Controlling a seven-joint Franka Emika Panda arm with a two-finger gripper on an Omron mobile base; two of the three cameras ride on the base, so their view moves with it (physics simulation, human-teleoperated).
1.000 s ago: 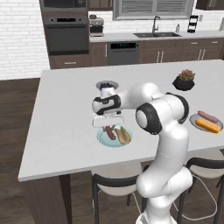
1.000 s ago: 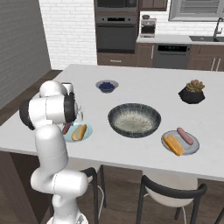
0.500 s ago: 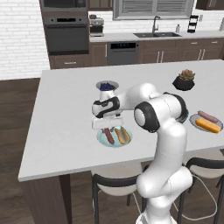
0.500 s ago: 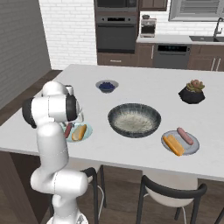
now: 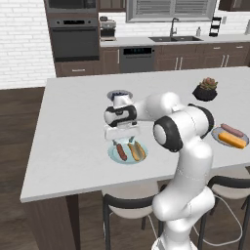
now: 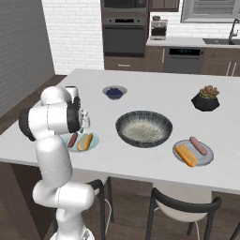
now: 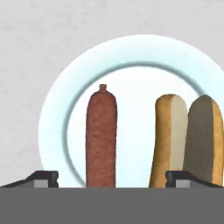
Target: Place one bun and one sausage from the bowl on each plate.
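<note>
My gripper (image 7: pixel 112 179) is released above the blue-green plate (image 7: pixel 57 109); red-brown sausage (image 7: pixel 101 138) lies beside tan bun (image 7: pixel 168 140), 1 pair/plate.

A red-brown slim sausage (image 7: pixel 101 138) and a yellow-tan split bun (image 7: pixel 188 140) lie on a light blue-green round plate (image 7: pixel 57 113). The wide bowl (image 6: pixel 144 128) is dark grey, speckled; the counter (image 5: pixel 73 127) is pale grey.
</note>
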